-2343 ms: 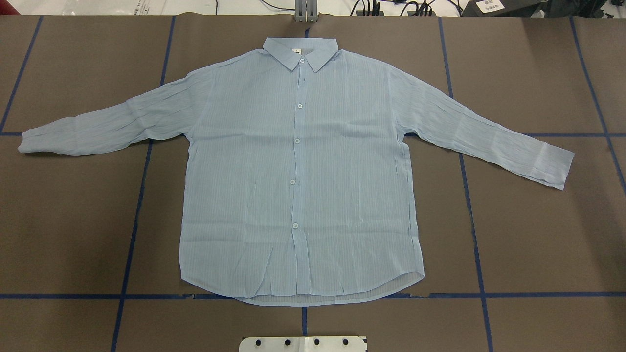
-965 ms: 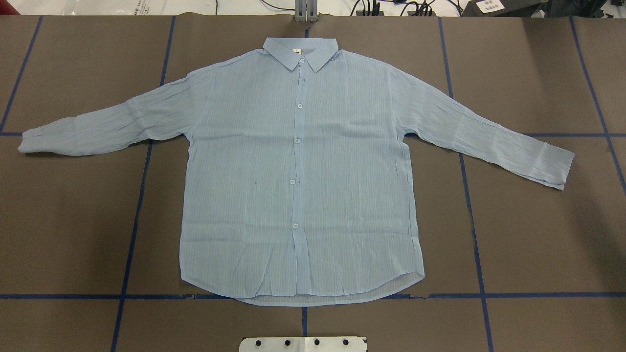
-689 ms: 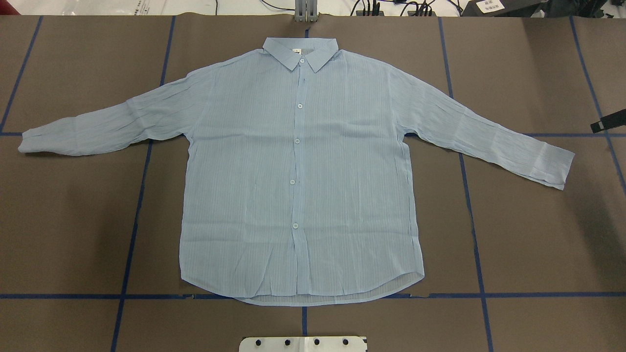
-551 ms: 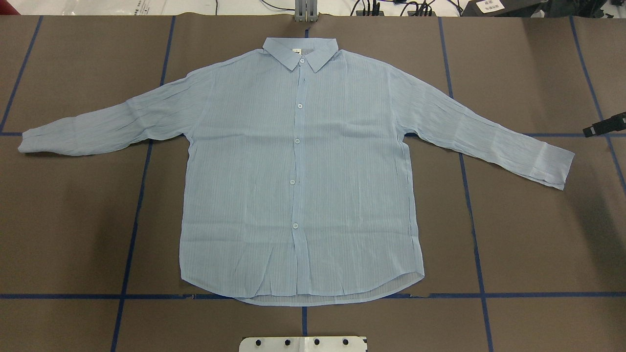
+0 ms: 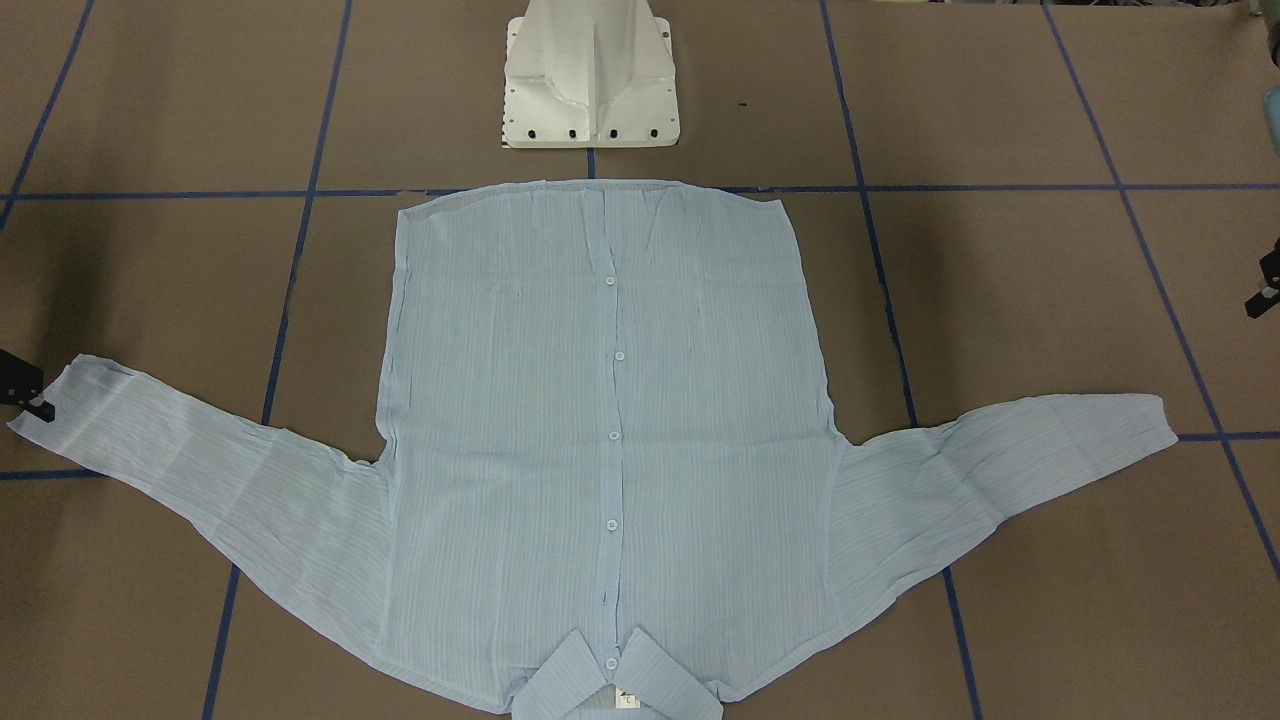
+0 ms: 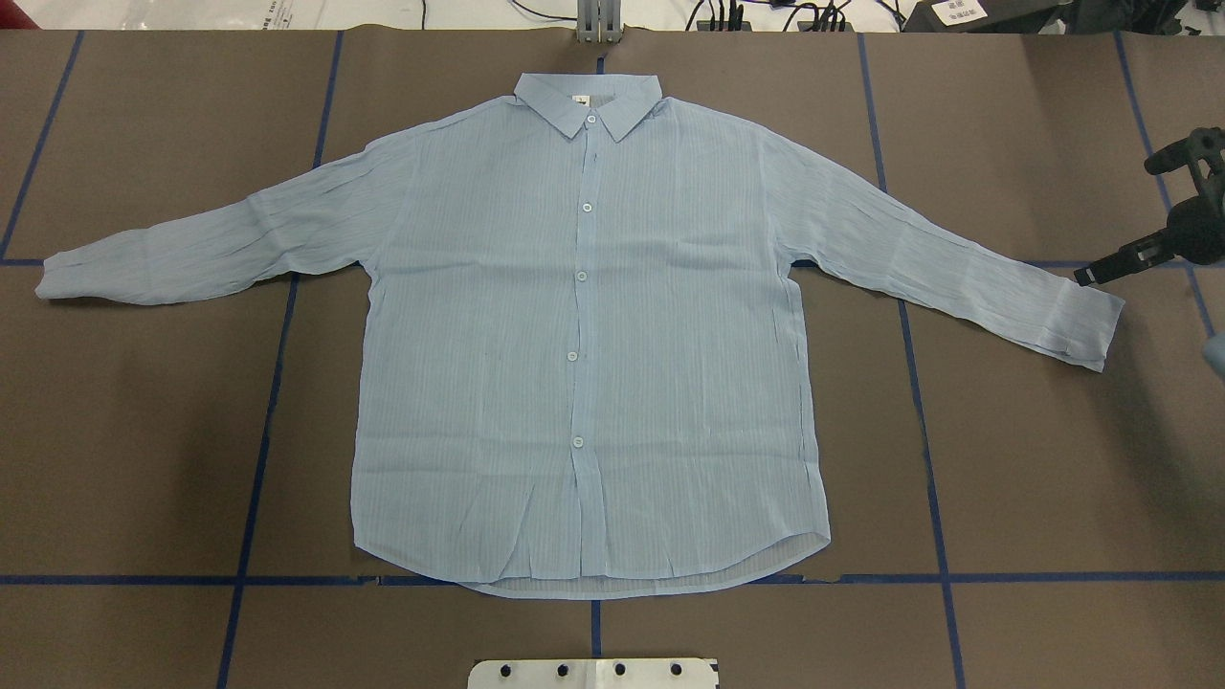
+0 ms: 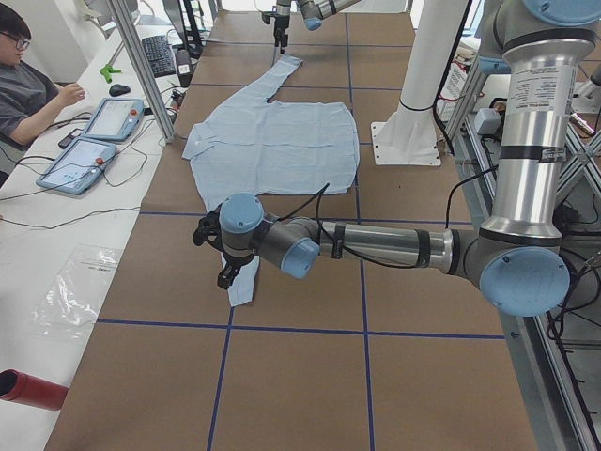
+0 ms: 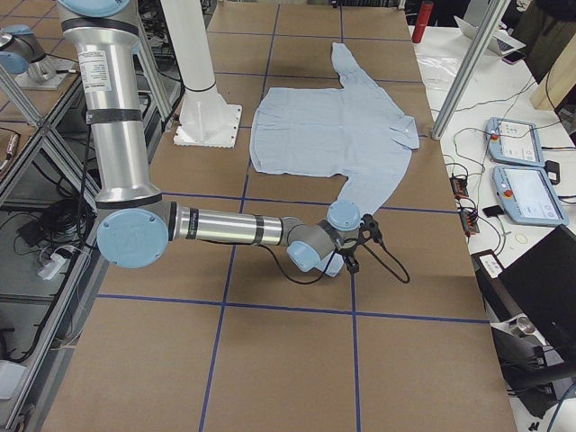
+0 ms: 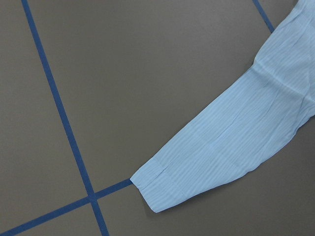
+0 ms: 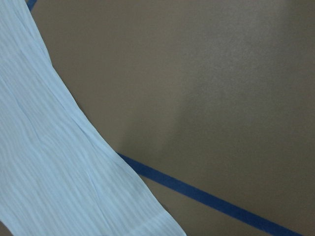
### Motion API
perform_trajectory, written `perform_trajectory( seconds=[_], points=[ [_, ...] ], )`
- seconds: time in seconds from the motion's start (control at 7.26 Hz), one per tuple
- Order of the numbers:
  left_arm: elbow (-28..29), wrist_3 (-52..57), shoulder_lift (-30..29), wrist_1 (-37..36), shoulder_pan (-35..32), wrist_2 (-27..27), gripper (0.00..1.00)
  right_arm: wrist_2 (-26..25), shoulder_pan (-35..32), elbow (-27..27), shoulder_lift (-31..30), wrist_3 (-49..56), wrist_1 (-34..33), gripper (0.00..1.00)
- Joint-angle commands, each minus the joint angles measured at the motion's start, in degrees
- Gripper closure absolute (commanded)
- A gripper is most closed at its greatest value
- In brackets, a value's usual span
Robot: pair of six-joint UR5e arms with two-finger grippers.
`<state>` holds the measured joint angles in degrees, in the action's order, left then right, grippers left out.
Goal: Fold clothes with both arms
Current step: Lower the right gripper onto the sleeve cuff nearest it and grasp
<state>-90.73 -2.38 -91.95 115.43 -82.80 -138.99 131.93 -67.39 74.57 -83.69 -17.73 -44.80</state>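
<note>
Because the shirt (image 6: 584, 335) is thin, limp and light, apt to slip and drag into wrinkles, I would pinch it at the hems of the right cuff (image 6: 1086, 330) and left cuff (image 9: 162, 189), both layers together. It lies flat, buttoned and face up, pale blue with faint stripes. The right cuff sits just beside the right gripper (image 6: 1115, 222), whose jaws look spread with nothing between them, while the left cuff lies below the left gripper (image 5: 1266, 285), whose jaws I cannot make out.
</note>
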Motion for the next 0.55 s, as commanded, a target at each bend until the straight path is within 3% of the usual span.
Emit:
perform_trajectory(
  seconds=[0.0, 0.41],
  points=[
    [0.12, -0.16, -0.07, 0.58, 0.00, 0.04, 0.00, -0.09, 0.68, -3.28, 0.19, 1.38, -0.03, 0.13],
    [0.21, -0.25, -0.25, 0.76, 0.00, -0.31, 0.00, 0.26, 0.59, -3.56, 0.10, 2.09, -0.82, 0.27]
  ],
)
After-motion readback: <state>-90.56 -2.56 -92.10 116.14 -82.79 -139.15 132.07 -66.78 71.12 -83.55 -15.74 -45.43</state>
